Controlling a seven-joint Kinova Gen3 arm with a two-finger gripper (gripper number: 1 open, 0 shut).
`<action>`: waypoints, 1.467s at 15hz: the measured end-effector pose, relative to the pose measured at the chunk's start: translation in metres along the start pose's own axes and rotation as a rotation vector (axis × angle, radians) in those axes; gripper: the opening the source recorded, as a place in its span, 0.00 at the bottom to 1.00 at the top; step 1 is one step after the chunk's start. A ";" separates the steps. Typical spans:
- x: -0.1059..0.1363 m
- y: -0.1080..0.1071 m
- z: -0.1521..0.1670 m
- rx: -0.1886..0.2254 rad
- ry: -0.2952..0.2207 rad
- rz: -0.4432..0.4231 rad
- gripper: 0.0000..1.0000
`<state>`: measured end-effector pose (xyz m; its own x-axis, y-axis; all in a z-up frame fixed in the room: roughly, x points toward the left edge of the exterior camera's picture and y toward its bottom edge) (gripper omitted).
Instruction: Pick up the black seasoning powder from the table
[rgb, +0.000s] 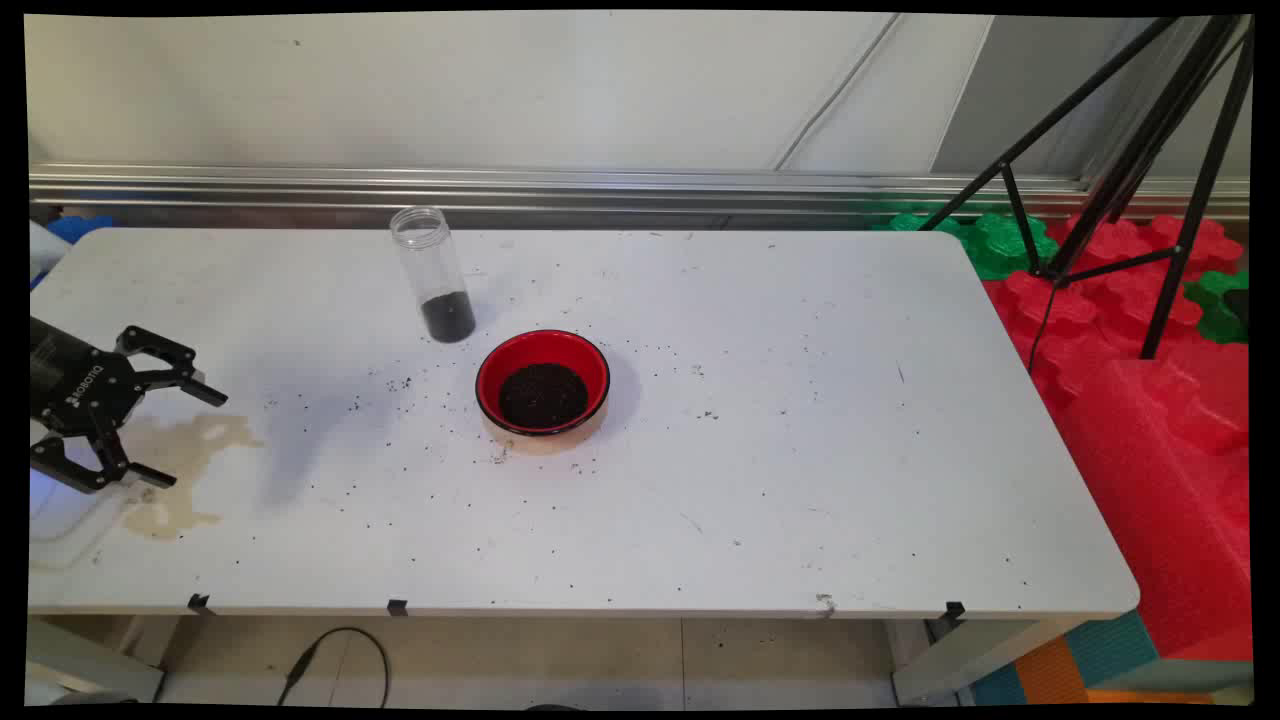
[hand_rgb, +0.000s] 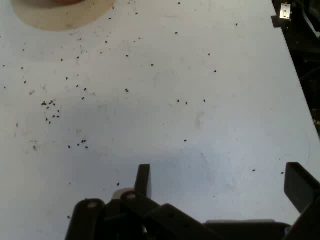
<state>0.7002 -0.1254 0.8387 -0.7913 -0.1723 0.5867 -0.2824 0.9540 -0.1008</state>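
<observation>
Gripper (rgb: 190, 435), black two-finger, spread wide and empty above white table (rgb: 800, 480) at left edge, well apart from red bowl (rgb: 542, 382) of dark granules and clear plastic jar (rgb: 432, 273).

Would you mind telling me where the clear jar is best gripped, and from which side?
Grip the clear jar across its smooth cylindrical wall about mid-height, coming in level from its left, where the open end effector sits. It stands upright with an open mouth and dark grains at the bottom, and the red bowl crowds its right.
</observation>
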 end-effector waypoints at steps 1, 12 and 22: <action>0.000 0.000 0.000 0.001 0.000 -0.001 1.00; 0.016 -0.014 0.001 0.037 0.034 -0.124 1.00; 0.035 -0.045 0.009 0.118 0.064 -0.369 1.00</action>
<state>0.6799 -0.1764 0.8568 -0.5906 -0.4794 0.6491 -0.6052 0.7952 0.0366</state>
